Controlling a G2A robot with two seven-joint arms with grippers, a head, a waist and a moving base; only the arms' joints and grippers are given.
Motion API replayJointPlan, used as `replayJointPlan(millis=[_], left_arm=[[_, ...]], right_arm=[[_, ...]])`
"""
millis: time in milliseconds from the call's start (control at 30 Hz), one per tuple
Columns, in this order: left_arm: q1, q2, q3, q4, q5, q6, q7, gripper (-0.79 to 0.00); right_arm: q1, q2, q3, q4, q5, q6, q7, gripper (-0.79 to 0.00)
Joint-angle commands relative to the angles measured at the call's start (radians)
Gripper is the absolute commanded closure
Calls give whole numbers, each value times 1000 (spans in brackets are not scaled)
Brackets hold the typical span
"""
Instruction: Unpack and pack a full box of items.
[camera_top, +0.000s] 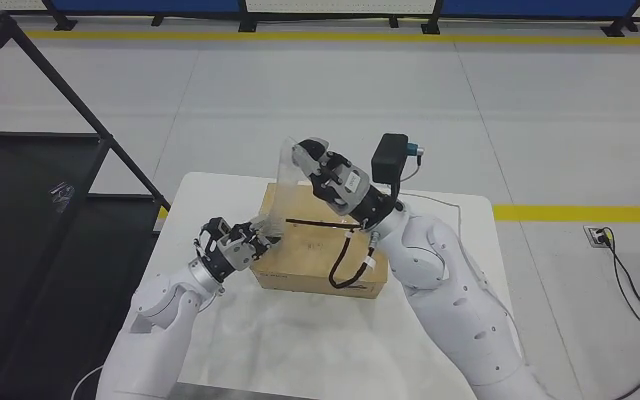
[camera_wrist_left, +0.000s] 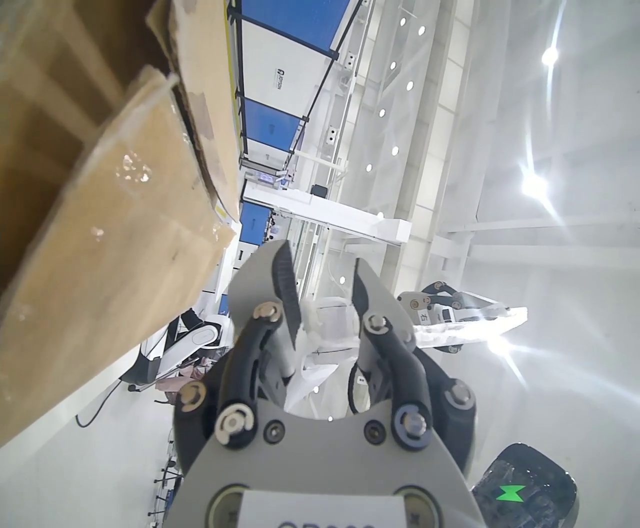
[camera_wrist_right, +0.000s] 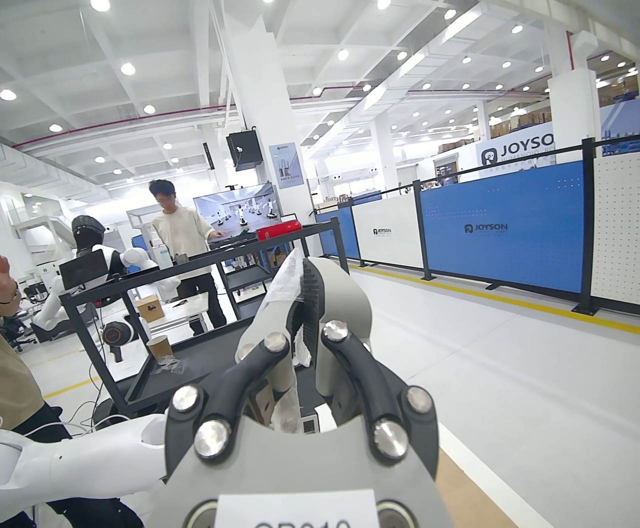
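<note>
Right end effector (camera_wrist_right: 300, 295): fingers clamped together on the upper edge of a clear plastic bag (camera_top: 287, 168), which is held raised above the far side of the cardboard box (camera_top: 320, 255). The bag's contents cannot be made out.

Left end effector (camera_wrist_left: 320, 270): fingers parting, with the lower part of the clear bag still between them, just beside a flap at the box's left end. The box rests on the white table (camera_top: 300, 340).

Assessment: the step in hand appears to be taking the bag out. The thin film calls for a firm pinch and a straight lift, until its lower end is free of the flaps. The left end effector is well placed to steady the box.

Markings: printed blue and white barrier panels (camera_wrist_right: 500, 235) stand behind. A white label (camera_wrist_right: 297, 510) on the right end effector's base is cut off and illegible.
</note>
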Motion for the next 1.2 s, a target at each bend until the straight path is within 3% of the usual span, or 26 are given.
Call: replayJointPlan(millis=[0,700,1167], left_arm=[[4,1,-2,-1,-2,-1,0,-785],[37,3,17,-29,-118,34,-87,-785],[35,-5,47,-16,-221,44,-81,-785]], right_arm=[[1,-1,1,-2,-3,7,1,0],[22,-16,-9,18,-50,74,-19,0],[25,-25,-14,30,-76,101,-29,0]])
